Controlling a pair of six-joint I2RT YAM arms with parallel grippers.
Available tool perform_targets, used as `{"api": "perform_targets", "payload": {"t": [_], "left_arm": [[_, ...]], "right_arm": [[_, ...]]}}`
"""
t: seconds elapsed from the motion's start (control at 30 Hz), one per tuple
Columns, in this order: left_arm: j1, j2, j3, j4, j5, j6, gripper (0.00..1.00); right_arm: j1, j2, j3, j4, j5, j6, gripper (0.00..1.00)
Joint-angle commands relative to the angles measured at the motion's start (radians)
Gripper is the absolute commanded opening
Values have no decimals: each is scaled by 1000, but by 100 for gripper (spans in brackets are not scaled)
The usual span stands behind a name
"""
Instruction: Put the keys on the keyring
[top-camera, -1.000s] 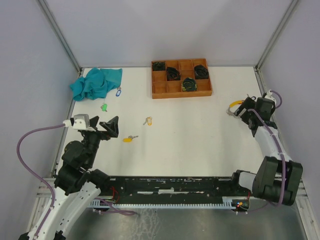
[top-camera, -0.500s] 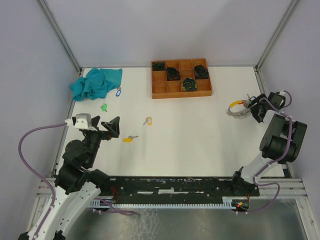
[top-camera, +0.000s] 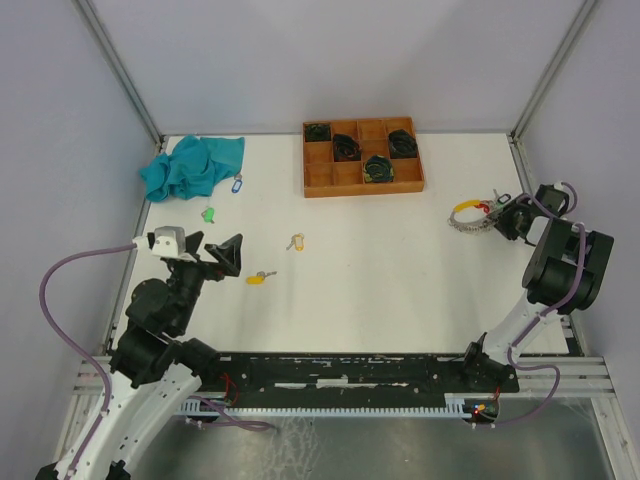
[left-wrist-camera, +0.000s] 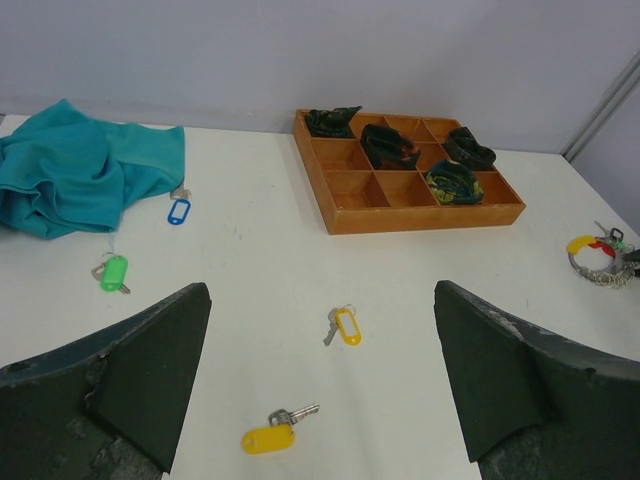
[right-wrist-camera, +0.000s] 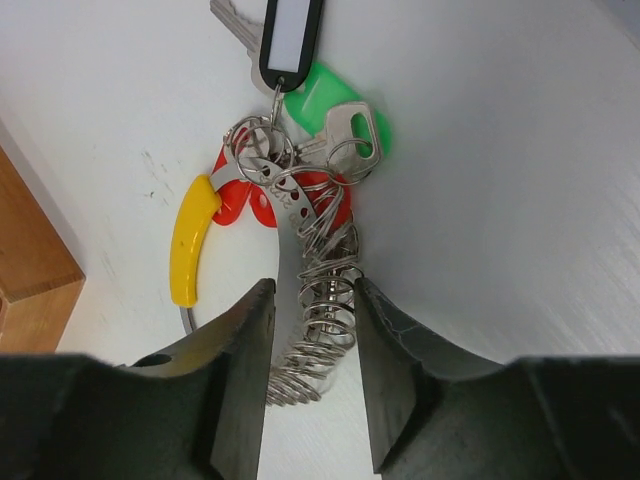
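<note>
Pickup seems the step in hand: the right hand (right-wrist-camera: 314, 300) straddles the keyring (right-wrist-camera: 330, 240) near the right edge of the counter (top-camera: 400, 270), one finger on each side. Whether they already pinch it I cannot tell. The left hand (left-wrist-camera: 320, 300) hangs wide open near the yellow-tagged key (left-wrist-camera: 270, 438), which lies loose. Next, that key needs a precise pinch. The fingers hide the ring's lower end.

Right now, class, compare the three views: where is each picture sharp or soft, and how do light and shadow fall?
Top external: even, soft light, faint shadows, the yellow-tagged key tiny but distinct. Left wrist: table sharp, the left gripper's fingers dark and slightly soft. Right wrist: keyring sharp with glinting metal, the right gripper's fingers dark, nearly featureless.
</note>
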Motion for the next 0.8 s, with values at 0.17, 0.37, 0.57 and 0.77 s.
{"api": "perform_targets", "payload": {"t": [0.17, 0.37, 0.57, 0.77], "left_arm": [[-3, 23, 5, 59, 79, 30, 100], [-3, 60, 15, 59, 149, 7, 100], [-3, 123, 38, 50, 222, -13, 100], [-4, 157, 47, 44, 253, -19, 100]], "right_arm": [[40, -27, -50, -6, -100, -42, 24], [110, -78, -86, -41, -114, -69, 2], [214, -145, -126, -89, -107, -93, 1], [372, -229, -191, -118, -101, -86, 1]]}}
